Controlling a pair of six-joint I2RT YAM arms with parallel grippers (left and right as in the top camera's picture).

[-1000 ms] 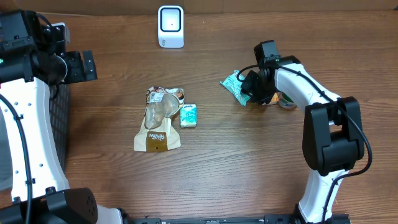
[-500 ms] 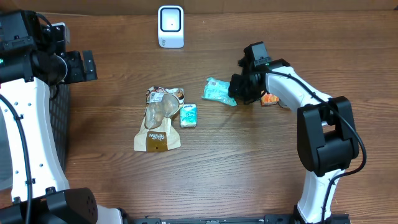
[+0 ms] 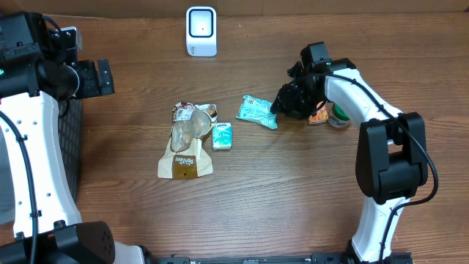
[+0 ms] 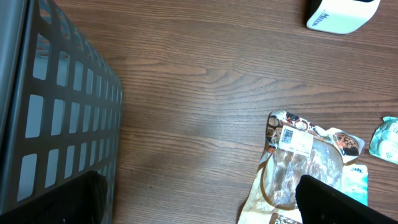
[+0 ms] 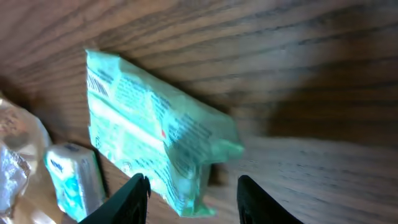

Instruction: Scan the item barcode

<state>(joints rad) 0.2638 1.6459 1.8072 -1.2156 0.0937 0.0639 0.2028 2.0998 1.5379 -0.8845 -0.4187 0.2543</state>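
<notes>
Teal snack packet (image 3: 257, 111) lies flat on the wooden surface (image 3: 293, 191), right of centre, and its right end sits just beside my right tool (image 3: 282, 103). On the right wrist camera the fingers (image 5: 134, 198) are spread. One corner of the packet (image 5: 149, 143) sits between them, with a gap showing on one side, so nothing is pinched. My left tool (image 3: 102, 77) hangs at the far left beside the dark mesh basket (image 4: 56, 106). Its fingers (image 4: 336, 199) are opened wide and hold nothing.

The white barcode scanner (image 3: 201, 31) stands at the far edge, well apart from the packet and to its left. Left of the packet lies a small teal-and-white pack (image 3: 223, 136), and touching that is a brown pouch with a clear window (image 3: 188, 139) (the left wrist view shows a white label at its far end). Behind the right arm I can make out an orange and a green item (image 3: 330, 116), but they are too hidden to name.
</notes>
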